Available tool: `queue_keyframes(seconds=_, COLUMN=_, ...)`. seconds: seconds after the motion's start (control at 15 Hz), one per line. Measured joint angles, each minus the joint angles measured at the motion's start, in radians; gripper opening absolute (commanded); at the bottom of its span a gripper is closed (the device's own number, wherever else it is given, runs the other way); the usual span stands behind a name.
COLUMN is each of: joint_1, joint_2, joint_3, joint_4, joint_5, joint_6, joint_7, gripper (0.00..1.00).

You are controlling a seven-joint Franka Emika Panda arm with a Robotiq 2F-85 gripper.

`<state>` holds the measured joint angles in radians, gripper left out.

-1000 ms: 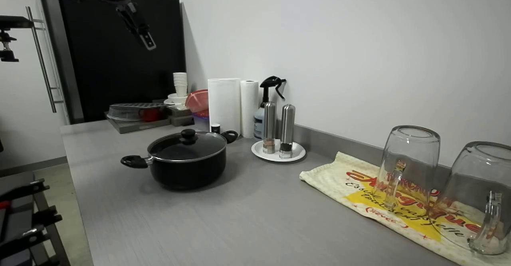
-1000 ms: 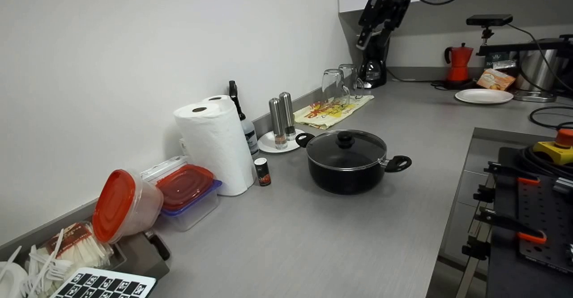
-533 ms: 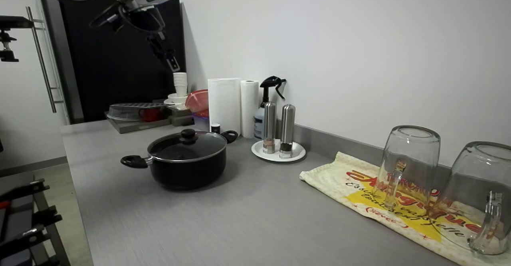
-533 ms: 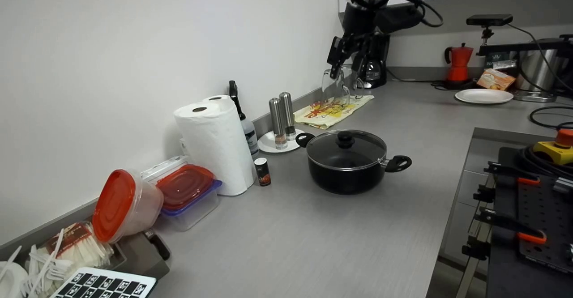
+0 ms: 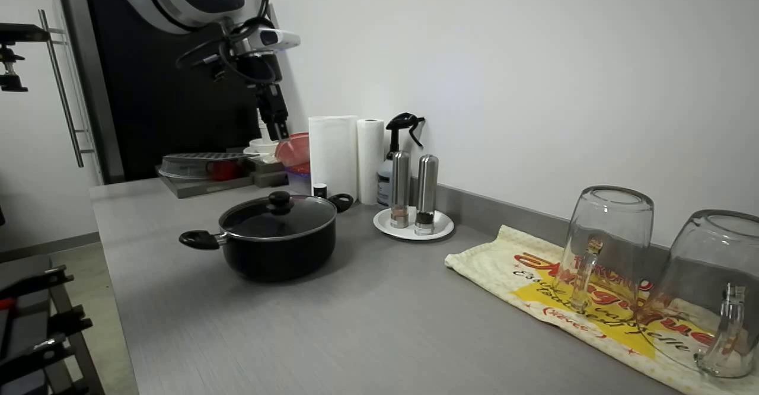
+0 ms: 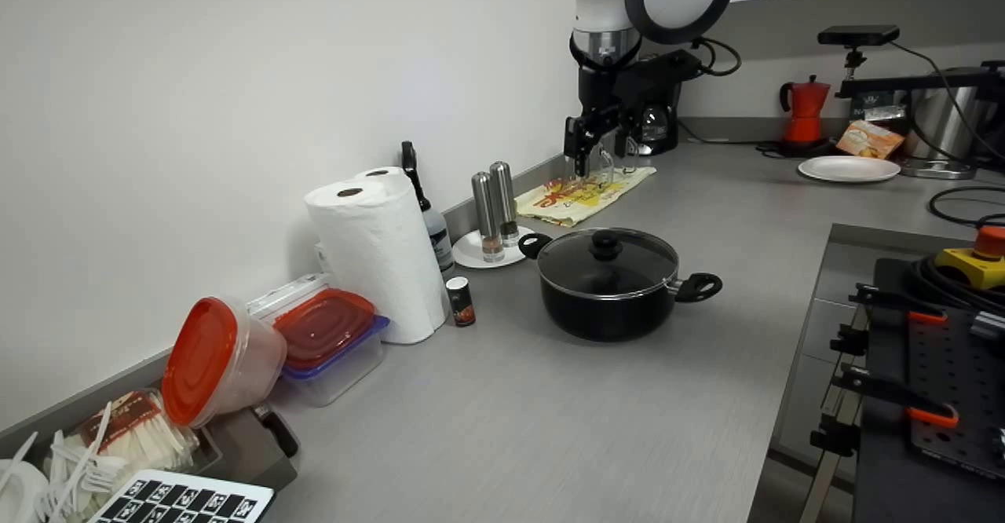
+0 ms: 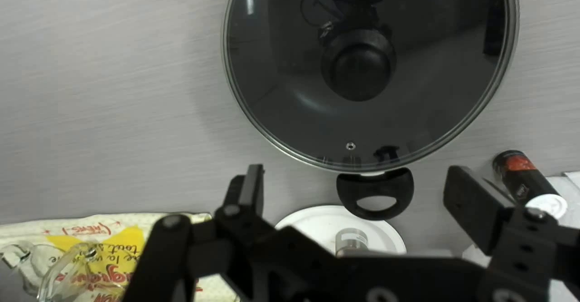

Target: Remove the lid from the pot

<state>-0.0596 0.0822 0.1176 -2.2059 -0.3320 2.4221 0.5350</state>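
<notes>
The wide black pot [image 5: 278,258] stands on the grey counter, also seen in an exterior view [image 6: 604,319]. The see-through glass lid [image 5: 308,211] sits flat on it, with a black centre knob [image 6: 605,245]. In the wrist view the lid [image 7: 294,102] and its knob [image 7: 360,70] lie above the jaws in the picture. My gripper [image 7: 355,179] is open and empty, its fingers spread wide. It hangs above the pot's height, with the wall-side handle [image 7: 349,191] showing between the fingers. In both exterior views the gripper [image 6: 603,160] is apart from the lid.
A white plate [image 5: 385,232] with two steel mills [image 5: 401,181] stands by the wall. Paper towel rolls [image 6: 377,264], a spray bottle [image 5: 385,181] and a small black shaker [image 6: 462,303] are close by. Upturned glass mugs [image 5: 614,223] stand on a patterned cloth [image 5: 492,264].
The arm has come down from the top of the exterior views, and my gripper is now lower and nearer the pot. It stays open. The pot and lid have not moved.
</notes>
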Motion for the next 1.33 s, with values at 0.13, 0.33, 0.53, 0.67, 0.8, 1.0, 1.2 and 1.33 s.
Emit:
queue_keyframes(seconds=0.13, joint_1=0.023, joint_2=0.027, joint_3=-0.02, joint_4=0.014, joint_5=0.026, joint_6=-0.041, joint_7=-0.001, gripper=1.0)
queue_keyframes(seconds=0.33, joint_1=0.05, joint_2=0.051, joint_3=-0.041, joint_4=0.017, joint_5=0.07, joint_6=-0.087, joint_7=-0.003, gripper=1.0)
queue_keyframes(seconds=0.53, joint_1=0.065, joint_2=0.071, joint_3=-0.055, joint_4=0.017, joint_5=0.106, joint_6=-0.11, joint_7=-0.004, gripper=1.0)
queue_keyframes(seconds=0.67, joint_1=0.072, joint_2=0.084, joint_3=-0.063, joint_4=0.018, joint_5=0.11, joint_6=-0.109, joint_7=-0.003, gripper=1.0)
queue_keyframes(seconds=0.8, joint_1=0.079, joint_2=0.096, joint_3=-0.068, joint_4=0.023, joint_5=0.111, joint_6=-0.108, joint_7=-0.003, gripper=1.0)
queue_keyframes(seconds=1.0, joint_1=0.088, joint_2=0.116, joint_3=-0.073, joint_4=0.043, joint_5=0.117, joint_6=-0.107, joint_7=-0.003, gripper=1.0)
queue_keyframes(seconds=1.2, joint_1=0.098, joint_2=0.132, joint_3=-0.076, joint_4=0.067, joint_5=0.129, joint_6=-0.105, joint_7=-0.003, gripper=1.0)
queue_keyframes(seconds=1.33, joint_1=0.106, joint_2=0.139, joint_3=-0.079, joint_4=0.082, joint_5=0.129, joint_6=-0.095, joint_7=-0.003, gripper=1.0)
